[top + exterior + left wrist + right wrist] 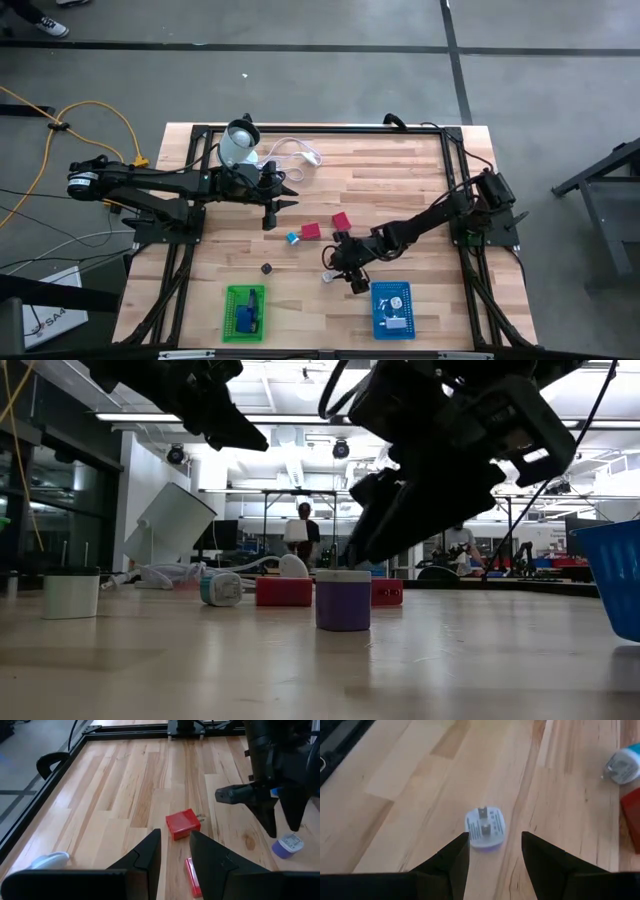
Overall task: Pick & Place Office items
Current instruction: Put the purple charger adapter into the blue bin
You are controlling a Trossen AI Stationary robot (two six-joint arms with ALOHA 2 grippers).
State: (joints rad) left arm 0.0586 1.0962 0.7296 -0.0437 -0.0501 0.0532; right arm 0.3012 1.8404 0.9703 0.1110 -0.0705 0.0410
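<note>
L gripper [270,213] hangs above the table's middle-left w/ fingers [150,852] nearly together, holding nothing; arm reaches in from the left edge. Two red blocky pieces [311,231] [342,221] lie centre, a small blue-white plug adapter just beside them. Small purple-white plug adapter [485,827] stands upright, prongs up, no clear long axis, lying just ahead of the R gripper [492,851]. R fingers [455,857] part-spread, empty; arm slants in from the right edge.
</note>
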